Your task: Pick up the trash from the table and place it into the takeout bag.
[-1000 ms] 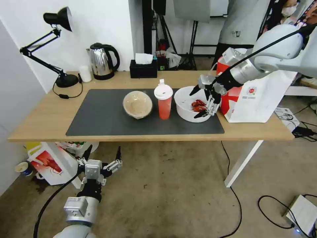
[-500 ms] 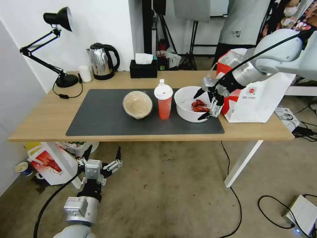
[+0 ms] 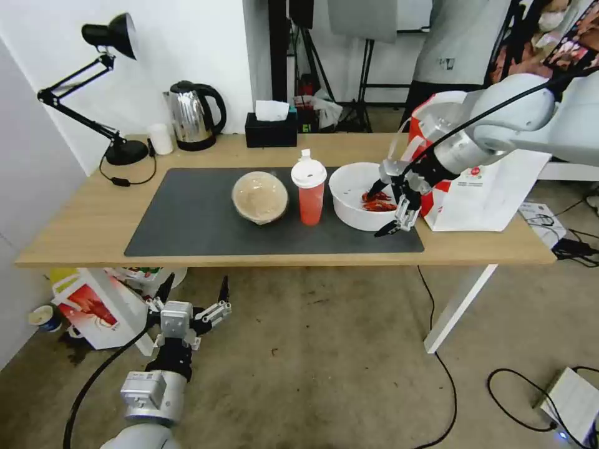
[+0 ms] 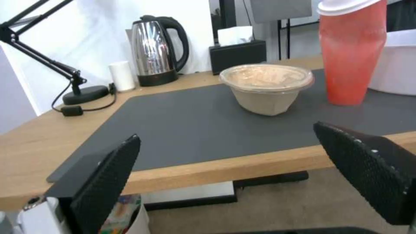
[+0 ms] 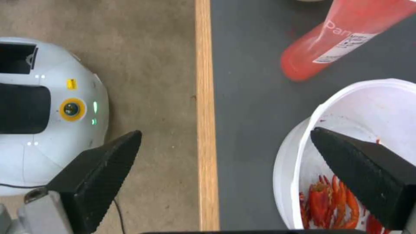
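Right gripper [image 3: 382, 208] spread wide, empty, straddling the large white plastic bowl's [image 3: 352, 206] near rim.
Upright red drink cup [image 3: 309, 187] just beside the bowl; left gripper [image 3: 192, 293] open, parked below the table [image 3: 75, 231].

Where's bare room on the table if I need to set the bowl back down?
The left half of the dark mat, between its left edge and the beige bowl, is bare. So is the wood left of the mat. It is crowded from the red cup past the white bowl and right gripper to the takeout bag.
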`<state>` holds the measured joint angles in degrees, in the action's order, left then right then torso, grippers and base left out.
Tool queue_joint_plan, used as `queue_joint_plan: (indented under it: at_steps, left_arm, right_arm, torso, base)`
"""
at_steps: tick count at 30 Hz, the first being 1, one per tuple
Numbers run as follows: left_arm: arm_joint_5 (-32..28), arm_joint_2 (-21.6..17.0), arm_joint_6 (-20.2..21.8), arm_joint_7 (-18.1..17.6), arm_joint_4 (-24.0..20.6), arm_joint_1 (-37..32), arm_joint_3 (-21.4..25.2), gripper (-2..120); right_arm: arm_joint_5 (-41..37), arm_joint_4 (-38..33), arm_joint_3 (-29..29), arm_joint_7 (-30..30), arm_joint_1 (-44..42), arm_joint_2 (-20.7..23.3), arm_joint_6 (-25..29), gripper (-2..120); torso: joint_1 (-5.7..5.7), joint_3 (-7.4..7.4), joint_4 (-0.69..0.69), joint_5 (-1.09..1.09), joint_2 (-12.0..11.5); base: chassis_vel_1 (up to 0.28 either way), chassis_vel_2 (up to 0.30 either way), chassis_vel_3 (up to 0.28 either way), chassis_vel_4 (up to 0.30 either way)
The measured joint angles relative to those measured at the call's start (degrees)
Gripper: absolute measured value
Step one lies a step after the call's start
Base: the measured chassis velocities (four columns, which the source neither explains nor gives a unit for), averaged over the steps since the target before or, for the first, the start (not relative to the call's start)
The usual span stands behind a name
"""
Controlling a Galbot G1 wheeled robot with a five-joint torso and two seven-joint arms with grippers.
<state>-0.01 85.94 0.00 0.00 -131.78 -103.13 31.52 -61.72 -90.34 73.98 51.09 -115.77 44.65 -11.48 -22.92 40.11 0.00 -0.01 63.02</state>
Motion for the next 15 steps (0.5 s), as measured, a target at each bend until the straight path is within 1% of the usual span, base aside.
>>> queue_joint_plan:
  at_steps: [12,15]
  left_arm:
    - [0.0,0.0,0.0,0.0,0.0,0.0,0.0,100]
    - [0.0,0.0,0.0,0.0,0.0,0.0,0.0,100]
  right_arm:
    - [0.93,4.02,3.26,-0.02,-4.77,1.84,0.01,100]
    - [1.18,4.74,3.73,-0.02,-5.43,2.01,0.02,100]
  torso:
    - [0.0,0.0,-0.01,0.01,0.0]
    - [0.0,0.0,0.01,0.01,0.0]
  base:
    - [0.0,0.0,0.0,0.0]
    - [0.0,0.0,0.0,0.0]
